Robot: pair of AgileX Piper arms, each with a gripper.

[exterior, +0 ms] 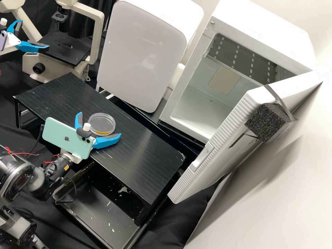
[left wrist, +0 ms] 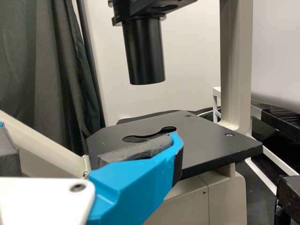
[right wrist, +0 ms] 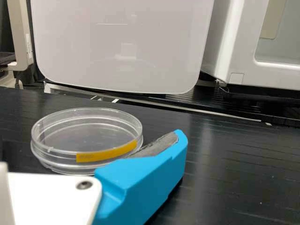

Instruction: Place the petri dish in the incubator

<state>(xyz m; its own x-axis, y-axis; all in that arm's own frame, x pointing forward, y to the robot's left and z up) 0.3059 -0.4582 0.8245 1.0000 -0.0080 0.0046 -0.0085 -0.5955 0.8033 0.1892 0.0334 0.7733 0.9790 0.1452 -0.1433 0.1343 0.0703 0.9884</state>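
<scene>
While the incubator (exterior: 263, 27) stands open, the petri dish (exterior: 102, 123) rests ungripped inside the spread right gripper (exterior: 100, 124). The left gripper (exterior: 34, 34) is open too; lifting and placing remain.

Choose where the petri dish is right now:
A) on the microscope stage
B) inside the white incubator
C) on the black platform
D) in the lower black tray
C: the petri dish rests on the black platform, between the open fingers of the right gripper.

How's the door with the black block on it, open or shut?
Open: the door stands away from the box; you can see in.
</scene>
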